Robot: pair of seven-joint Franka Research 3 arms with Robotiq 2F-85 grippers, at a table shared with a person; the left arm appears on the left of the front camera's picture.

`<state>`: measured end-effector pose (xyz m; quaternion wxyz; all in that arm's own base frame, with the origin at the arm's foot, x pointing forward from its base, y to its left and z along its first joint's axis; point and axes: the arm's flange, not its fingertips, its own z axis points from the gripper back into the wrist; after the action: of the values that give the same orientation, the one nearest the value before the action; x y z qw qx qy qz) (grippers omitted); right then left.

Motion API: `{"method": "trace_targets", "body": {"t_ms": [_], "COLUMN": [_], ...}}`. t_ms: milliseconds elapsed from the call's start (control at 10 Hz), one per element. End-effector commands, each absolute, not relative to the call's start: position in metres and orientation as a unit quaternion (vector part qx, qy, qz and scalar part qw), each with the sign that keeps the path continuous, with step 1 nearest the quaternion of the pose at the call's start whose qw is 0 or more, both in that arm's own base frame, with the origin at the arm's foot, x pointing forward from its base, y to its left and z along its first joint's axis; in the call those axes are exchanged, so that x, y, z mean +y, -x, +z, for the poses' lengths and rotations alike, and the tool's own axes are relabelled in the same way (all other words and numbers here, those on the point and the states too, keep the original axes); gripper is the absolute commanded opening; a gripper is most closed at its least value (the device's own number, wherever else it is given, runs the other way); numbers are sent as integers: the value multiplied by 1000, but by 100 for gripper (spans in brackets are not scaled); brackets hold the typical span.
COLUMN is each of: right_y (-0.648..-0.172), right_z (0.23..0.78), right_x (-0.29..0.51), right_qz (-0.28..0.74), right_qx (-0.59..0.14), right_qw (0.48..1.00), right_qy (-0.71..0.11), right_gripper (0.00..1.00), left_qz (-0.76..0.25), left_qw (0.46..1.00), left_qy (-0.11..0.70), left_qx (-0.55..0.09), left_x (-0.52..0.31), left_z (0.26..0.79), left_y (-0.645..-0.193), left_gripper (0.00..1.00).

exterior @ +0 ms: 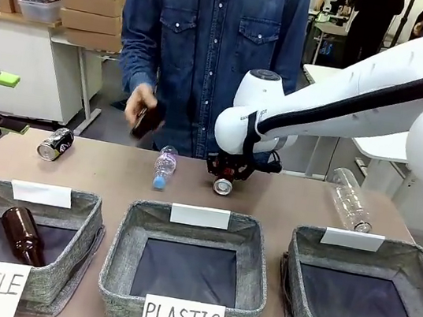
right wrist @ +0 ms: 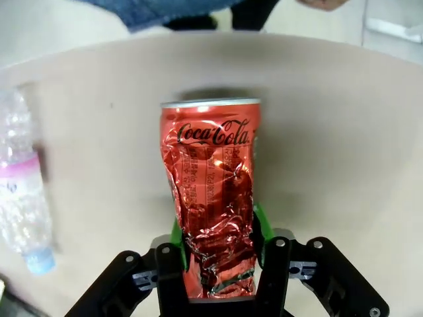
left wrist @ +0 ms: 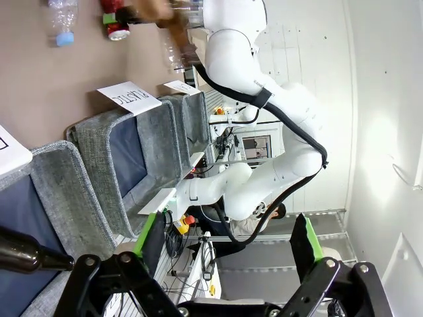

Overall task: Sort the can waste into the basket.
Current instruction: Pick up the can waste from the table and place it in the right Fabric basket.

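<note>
Red can [right wrist: 211, 198]: glossy metal, crumpled. CAN basket [exterior: 403, 263]: woven cloth, matt, rough. Table [exterior: 113, 180]: smooth, matt. Small bottle [exterior: 164, 166]: clear plastic.

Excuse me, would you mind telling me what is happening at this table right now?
The right gripper is closed on the dented red Coca-Cola can at the far side of the table. The black-and-silver can lies on the table, and neither is in the CAN basket yet. The person's hand holds something dark. The left gripper is open.

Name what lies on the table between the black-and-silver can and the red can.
A small clear plastic bottle, blue-capped, lies between the black-and-silver can and the red can in the front view.
</note>
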<state>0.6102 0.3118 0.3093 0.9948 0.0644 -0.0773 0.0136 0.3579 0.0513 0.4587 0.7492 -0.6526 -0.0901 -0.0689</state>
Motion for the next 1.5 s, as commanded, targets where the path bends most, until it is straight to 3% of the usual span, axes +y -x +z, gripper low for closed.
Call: {"method": "trace_targets", "body": {"t_ms": [0, 100, 400, 600, 800, 1000, 1100, 1400], "right_y": [-562, -527, -461, -423, -390, -357, -343, -307], "right_z": [343, 362, 390, 409, 412, 407, 405, 397], "right_x": [245, 197, 72, 10, -15, -30, -33, -19], "right_qz": [102, 116, 30, -18, 5, 102, 148, 320], "right_qx": [-38, -40, -95, -150, -105, -49, -36, -63], "right_qw": [990, 988, 980, 945, 926, 910, 899, 913], "right_qy": [-92, -96, -173, -291, -362, -400, -410, -244], "right_gripper": [0, 0, 0, 0, 0, 0, 0, 0], "left_qz": [-78, -78, -78, -78, -78, -78, -78, -78], "left_qw": [743, 743, 743, 743, 743, 743, 743, 743], "left_qy": [657, 657, 657, 657, 657, 657, 657, 657], "left_qx": [-97, -97, -97, -97, -97, -97, -97, -97], "left_x": [50, 50, 50, 50, 50, 50, 50, 50], "left_z": [461, 461, 461, 461, 461, 461, 461, 461], "left_y": [-357, -357, -357, -357, -357, -357, -357, -357], "left_gripper": [100, 100, 100, 100, 100, 100, 100, 100]}}
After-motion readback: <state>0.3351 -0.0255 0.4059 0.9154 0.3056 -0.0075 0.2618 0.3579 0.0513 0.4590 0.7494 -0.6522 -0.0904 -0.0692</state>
